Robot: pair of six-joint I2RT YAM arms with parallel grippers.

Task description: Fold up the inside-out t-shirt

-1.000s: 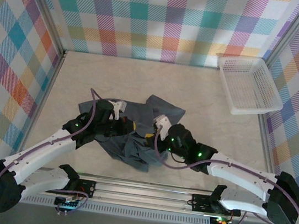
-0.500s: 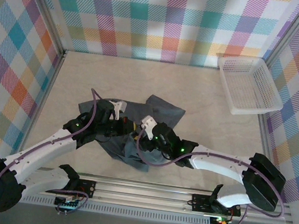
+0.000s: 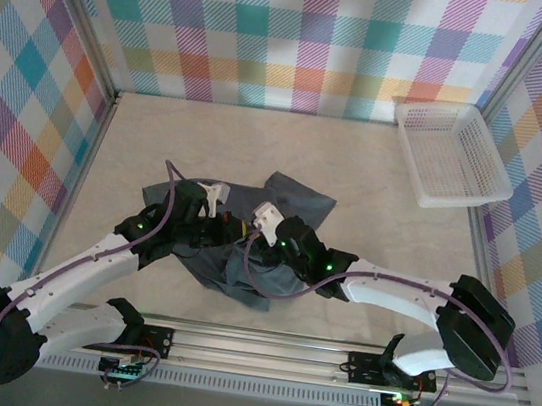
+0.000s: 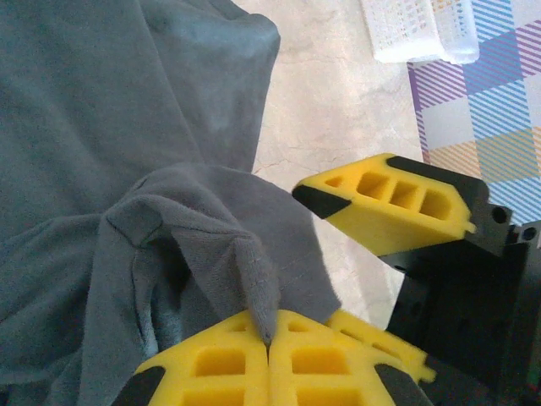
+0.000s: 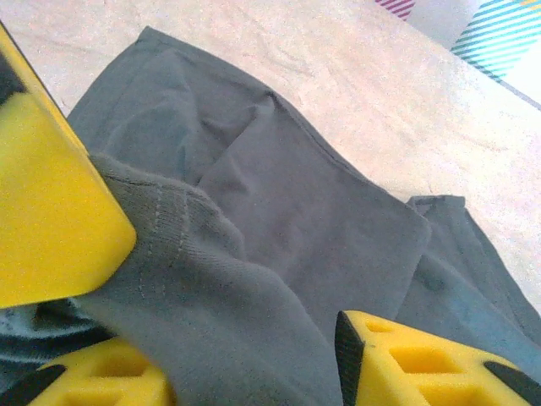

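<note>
The inside-out t-shirt [image 3: 265, 248] is a dark slate-grey, wrinkled heap in the middle of the table. My left gripper [image 3: 219, 226] is on the heap's left part; in the left wrist view its yellow fingers [image 4: 269, 351] are shut on a raised ridge of the t-shirt [image 4: 169, 228]. My right gripper [image 3: 249, 238] sits close beside it from the right. Its jaws [image 5: 241, 362] stand apart over the t-shirt [image 5: 279, 220], with cloth draped across one finger and a gap to the other. One of its yellow fingers [image 4: 389, 207] shows in the left wrist view.
A white mesh basket [image 3: 452, 153] stands at the back right against the checked wall. Bare marbled table [image 3: 219, 140] lies behind and on both sides of the heap. The metal rail [image 3: 261, 348] with the arm bases runs along the near edge.
My right gripper has moved left along the shirt, up to the left gripper. Its jaws widened, then narrowed again. The left arm has kept still with its pinch of cloth.
</note>
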